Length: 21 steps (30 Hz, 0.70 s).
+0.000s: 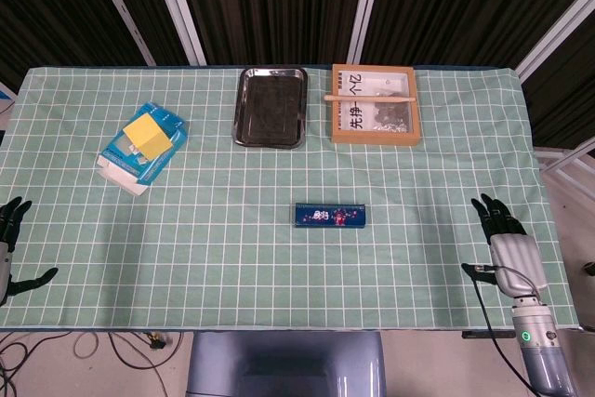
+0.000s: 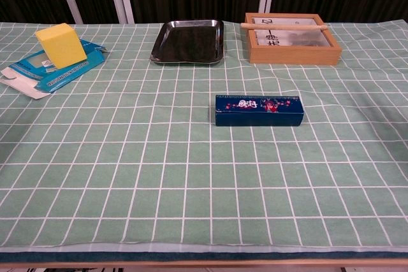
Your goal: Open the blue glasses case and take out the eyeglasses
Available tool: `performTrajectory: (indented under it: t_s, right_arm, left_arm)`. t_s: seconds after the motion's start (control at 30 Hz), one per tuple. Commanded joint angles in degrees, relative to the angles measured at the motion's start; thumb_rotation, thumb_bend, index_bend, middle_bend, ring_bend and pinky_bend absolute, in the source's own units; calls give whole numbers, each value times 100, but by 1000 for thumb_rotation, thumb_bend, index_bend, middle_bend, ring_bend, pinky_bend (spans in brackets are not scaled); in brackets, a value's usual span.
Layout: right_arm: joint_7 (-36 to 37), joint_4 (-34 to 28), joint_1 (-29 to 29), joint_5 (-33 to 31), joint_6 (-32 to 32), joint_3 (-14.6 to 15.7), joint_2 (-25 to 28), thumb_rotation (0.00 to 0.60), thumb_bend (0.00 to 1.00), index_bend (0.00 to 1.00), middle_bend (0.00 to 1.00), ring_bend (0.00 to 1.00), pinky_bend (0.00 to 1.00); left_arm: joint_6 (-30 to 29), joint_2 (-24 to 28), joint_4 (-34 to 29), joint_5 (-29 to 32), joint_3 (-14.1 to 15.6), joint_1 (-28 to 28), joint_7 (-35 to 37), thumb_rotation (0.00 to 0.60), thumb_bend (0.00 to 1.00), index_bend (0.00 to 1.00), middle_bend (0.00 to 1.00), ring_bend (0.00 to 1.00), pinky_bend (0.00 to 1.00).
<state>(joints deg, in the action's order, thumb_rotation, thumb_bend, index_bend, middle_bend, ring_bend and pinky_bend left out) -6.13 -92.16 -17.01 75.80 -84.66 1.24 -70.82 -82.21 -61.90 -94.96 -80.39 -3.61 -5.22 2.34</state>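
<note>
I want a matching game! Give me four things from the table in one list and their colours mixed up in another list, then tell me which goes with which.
Things:
1. glasses case
2. tray
3. sponge block
4. box frame

Colours:
A. yellow
B. light brown wood
C. dark blue
D. shiny dark metal

Right pairs: 1-C, 2-D, 3-A, 4-B.
</note>
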Motion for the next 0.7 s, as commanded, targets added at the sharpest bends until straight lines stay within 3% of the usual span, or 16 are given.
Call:
performTrajectory:
  t_s: [0.03,0.2,0.43,0.6,0.7]
  right_arm:
    - [-3,22,39,61,-10,-54,-10,600,150,0,0,0,226]
    - [17,-69,93,81,108,-101,36,600,150,0,0,0,226]
    - [-254,-775,-44,-29,536,-189,262,600,150,0,0,0,226]
    - [-642,-1268,-438,-315,1091,-457,261,600,150,0,0,0,226]
    - [-1213,-1586,-850,-801,1577,-744,213,600,152,0,0,0,226]
  left_arm:
    - [-20,-3,-10,-20,8,10,-13,600,11,0,0,0,0]
    - [-33,-6,-27,-38,20,19,-44,600,12,0,0,0,0]
    - [-41,-20,24,-26,23,33,-55,600,11,0,0,0,0]
    - [30,-37,19,46,-36,-16,16,600,11,0,0,0,0]
    - [86,-57,30,-12,-16,-56,13,600,11,0,0,0,0]
